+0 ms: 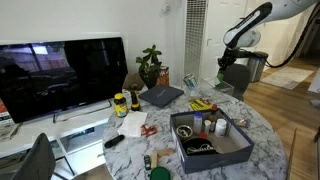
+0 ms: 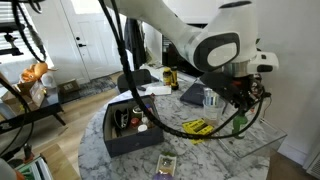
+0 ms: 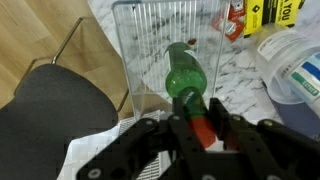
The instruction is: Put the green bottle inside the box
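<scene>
The pincer [image 3: 197,118] is shut tight on the neck of the green bottle [image 3: 184,72]. The bottle hangs straight down from it, near the edge of the table [image 2: 210,155]. The box [image 2: 130,142] sits well apart, across the table. A yellow label [image 3: 262,12] has writing, too blurry to read

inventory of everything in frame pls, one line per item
round marble table: 1, white-grey, beside TV
tall translucent green bottle: 1, green, neck between the fingers
shallow dark grey box: 1, dark grey, on table, small items inside
flat dark slab: 1, black, table's far side
yellow-lidded jar: 1, yellow lid, near slab
plastic bin: 1, clear, beyond bottle
potted plant: 1, green, behind table
TV: 1, black, low stand
Robotiq gripper: 1, black, shut on bottle neck
</scene>
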